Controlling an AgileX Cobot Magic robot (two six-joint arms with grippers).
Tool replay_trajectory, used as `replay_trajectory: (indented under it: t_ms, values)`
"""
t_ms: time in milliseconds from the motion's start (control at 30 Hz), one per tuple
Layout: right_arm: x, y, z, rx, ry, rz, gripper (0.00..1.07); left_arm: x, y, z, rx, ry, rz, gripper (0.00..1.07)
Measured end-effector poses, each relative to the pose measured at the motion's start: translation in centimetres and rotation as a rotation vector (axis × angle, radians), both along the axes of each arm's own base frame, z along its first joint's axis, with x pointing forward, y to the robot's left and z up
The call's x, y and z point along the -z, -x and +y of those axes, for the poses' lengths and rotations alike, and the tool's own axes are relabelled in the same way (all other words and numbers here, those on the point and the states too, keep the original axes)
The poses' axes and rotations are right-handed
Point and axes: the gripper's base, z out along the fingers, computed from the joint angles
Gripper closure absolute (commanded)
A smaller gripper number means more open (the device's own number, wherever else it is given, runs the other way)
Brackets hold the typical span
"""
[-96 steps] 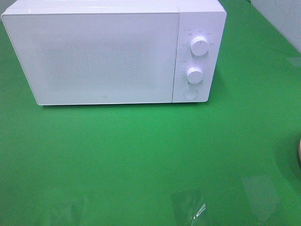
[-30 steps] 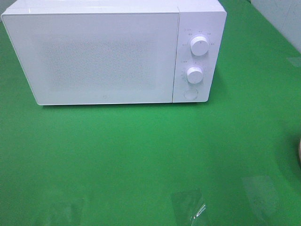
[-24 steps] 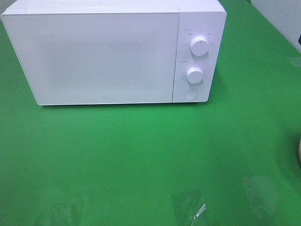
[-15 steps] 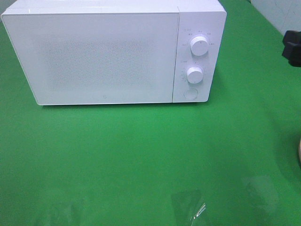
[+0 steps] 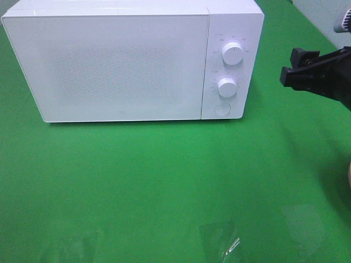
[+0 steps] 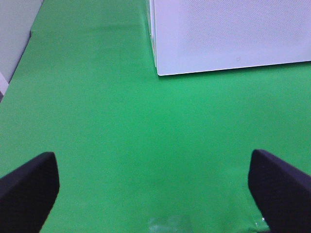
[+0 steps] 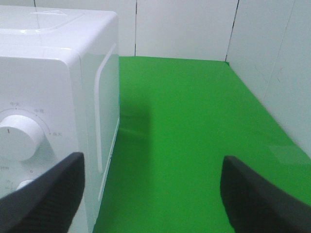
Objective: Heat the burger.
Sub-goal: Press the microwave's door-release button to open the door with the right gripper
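Observation:
The white microwave (image 5: 120,66) stands at the back of the green table (image 5: 164,181) with its door shut. It also shows in the left wrist view (image 6: 228,34) and the right wrist view (image 7: 48,97). Its two knobs (image 5: 233,53) and a round button (image 5: 221,109) are on its right panel. My right gripper (image 5: 290,68) is open and empty, in the air to the right of the knobs, pointing at the microwave (image 7: 150,204). My left gripper (image 6: 155,194) is open and empty, out of the exterior high view. The burger is out of view, except perhaps a tan sliver (image 5: 349,176) at the right edge.
A clear plastic scrap (image 5: 222,241) lies near the table's front edge. White walls (image 7: 272,73) close the table at the right and behind the microwave.
My right gripper has come into the exterior high view from the right edge and moved left towards the microwave's control panel. Nothing else has moved.

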Motion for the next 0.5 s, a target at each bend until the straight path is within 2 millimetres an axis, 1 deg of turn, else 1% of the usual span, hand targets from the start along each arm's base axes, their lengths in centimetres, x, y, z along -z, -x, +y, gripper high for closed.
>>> replay_trajectory:
  t_ms: [33,67,100,133,167,200,267,367,400,500]
  values:
    - [0.3,0.2,0.6,0.019,0.004,0.006,0.32,0.0,0.0,0.0,0.000,0.000,0.000,0.09]
    - [0.3,0.2,0.6,0.019,0.004,0.006,0.32,0.0,0.0,0.0,0.000,0.000,0.000,0.09]
    - [0.7,0.4,1.2,0.034,-0.003,0.007,0.32,0.0,0.0,0.0,0.000,0.000,0.000,0.09]
    - [0.7,0.4,1.2,0.034,-0.003,0.007,0.32,0.0,0.0,0.0,0.000,0.000,0.000,0.09]
    - [1.0,0.6,1.9,0.038,-0.001,0.010,0.32,0.0,0.0,0.0,0.000,0.000,0.000,0.09]
    - [1.0,0.6,1.9,0.038,-0.001,0.010,0.32,0.0,0.0,0.0,0.000,0.000,0.000,0.09]
    - [1.6,1.1,3.4,-0.008,0.011,0.019,0.32,0.0,0.0,0.0,0.000,0.000,0.000,0.09]
    - [1.8,1.2,3.8,-0.024,0.016,0.025,0.32,0.0,0.0,0.0,0.000,0.000,0.000,0.09]
    - [2.1,1.4,4.5,-0.046,0.024,0.034,0.32,0.0,0.0,0.0,0.000,0.000,0.000,0.09]
    - [2.6,1.7,5.1,-0.055,0.026,0.054,0.32,0.0,0.0,0.0,0.000,0.000,0.000,0.09]
